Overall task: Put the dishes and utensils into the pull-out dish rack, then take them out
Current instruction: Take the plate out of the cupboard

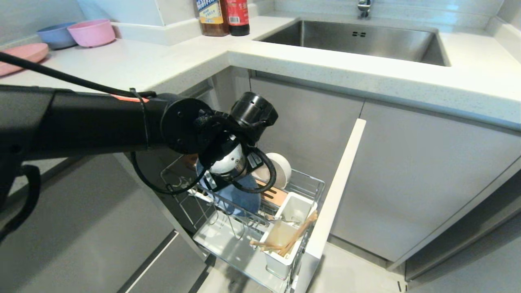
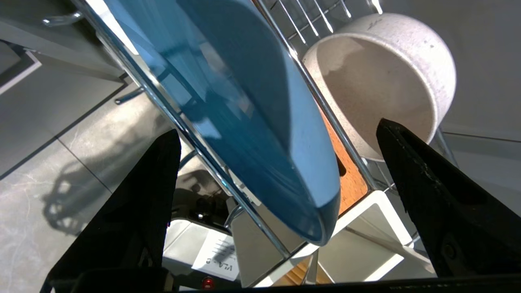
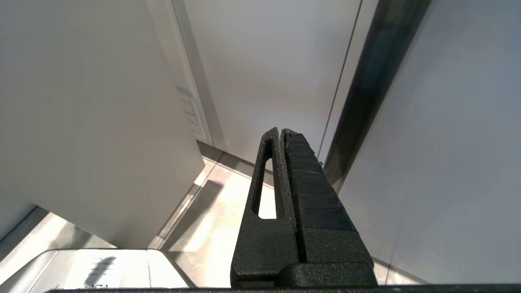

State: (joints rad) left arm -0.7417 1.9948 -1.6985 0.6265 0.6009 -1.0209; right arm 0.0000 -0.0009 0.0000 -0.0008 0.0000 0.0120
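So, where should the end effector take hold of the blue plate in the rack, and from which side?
Grip the blue plate by its upper rim, coming from above. It stands on edge between the rack wires, so only that rim is free, and the open left end effector already straddles it.

Black robot arm with black two-fingered tools

The left arm (image 1: pixel 93 122) is a thick matte-black tube with a small orange-red mark on top near a thin black strap. It ends in a round black joint disc, then a short black cylinder cap and a shiny silver-white wrist housing. Black cables run along the arm and loop loosely round the wrist. The left tool (image 2: pixel 276 138) has two broad, tapering matte-black fingers (image 2: pixel 138 203) with a rough surface. The right tool (image 3: pixel 283 132) has grainy black fingers: one slotted, one ribbed.
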